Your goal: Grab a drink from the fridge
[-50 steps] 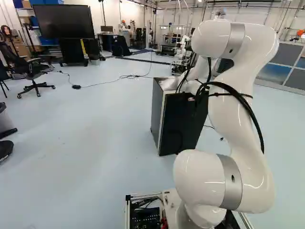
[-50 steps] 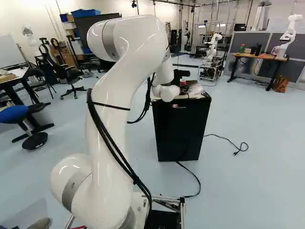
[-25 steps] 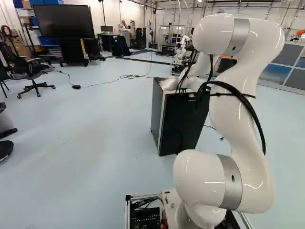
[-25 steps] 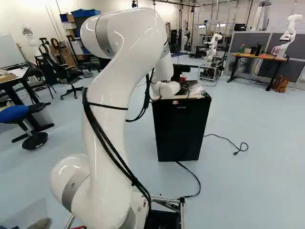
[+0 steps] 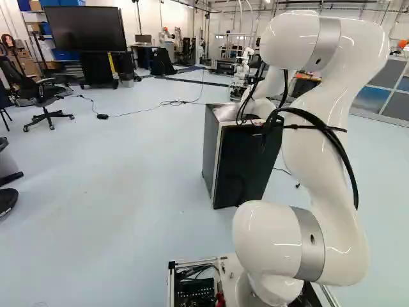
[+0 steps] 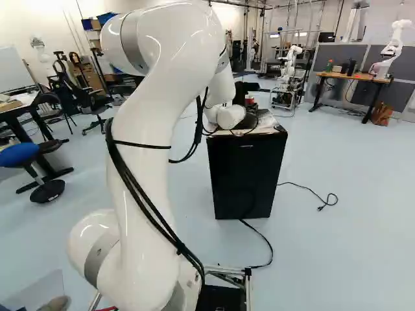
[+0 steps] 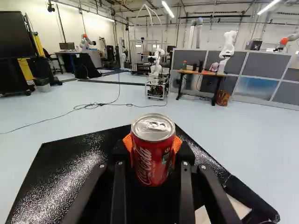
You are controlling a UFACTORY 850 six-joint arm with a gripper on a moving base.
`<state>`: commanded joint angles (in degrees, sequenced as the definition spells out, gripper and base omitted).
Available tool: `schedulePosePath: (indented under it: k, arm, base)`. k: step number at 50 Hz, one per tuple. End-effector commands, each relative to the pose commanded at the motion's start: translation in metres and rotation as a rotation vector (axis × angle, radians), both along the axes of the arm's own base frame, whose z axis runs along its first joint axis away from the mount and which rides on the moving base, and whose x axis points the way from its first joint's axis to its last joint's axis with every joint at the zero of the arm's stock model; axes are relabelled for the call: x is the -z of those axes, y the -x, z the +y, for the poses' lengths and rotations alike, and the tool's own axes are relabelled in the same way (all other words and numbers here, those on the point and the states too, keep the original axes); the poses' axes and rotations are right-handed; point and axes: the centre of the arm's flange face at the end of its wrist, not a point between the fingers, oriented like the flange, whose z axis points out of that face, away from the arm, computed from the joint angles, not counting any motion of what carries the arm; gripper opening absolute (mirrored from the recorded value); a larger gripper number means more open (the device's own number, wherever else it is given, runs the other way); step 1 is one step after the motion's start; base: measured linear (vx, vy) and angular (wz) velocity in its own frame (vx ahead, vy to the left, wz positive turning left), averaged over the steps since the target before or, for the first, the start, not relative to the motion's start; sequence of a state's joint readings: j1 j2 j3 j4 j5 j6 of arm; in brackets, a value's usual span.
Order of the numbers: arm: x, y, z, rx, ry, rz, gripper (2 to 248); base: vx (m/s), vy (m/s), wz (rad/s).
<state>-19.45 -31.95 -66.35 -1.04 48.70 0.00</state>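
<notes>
Red metal drink can [image 7: 152, 161], just one, is gripped over the top of your glossy black, box-shaped fridge [image 6: 246, 178]; you can't tell whether its base touches down. You have one white, jointed arm [image 6: 152, 116] reaching to that single fridge. Your one black, two-fingered gripper [image 6: 244, 94] is closed on the can from both sides, its fingers parted by only the can's width. Two rough-edged orange pads [image 7: 177, 144] flank its red wall, just below one round silver lid [image 7: 153, 127].
</notes>
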Motion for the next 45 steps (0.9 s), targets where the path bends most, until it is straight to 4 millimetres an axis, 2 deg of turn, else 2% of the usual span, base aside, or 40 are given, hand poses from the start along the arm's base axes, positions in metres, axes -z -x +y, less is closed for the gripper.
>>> schedulePosePath:
  k: [23, 45]
  arm:
    - [-0.002, 0.005, 0.006, -0.007, -0.001, 0.003, 98]
    - [-0.006, 0.024, 0.029, -0.03, -0.007, 0.017, 98]
  base:
    - [0.0, 0.0, 0.0]
    - [0.0, 0.0, 0.0]
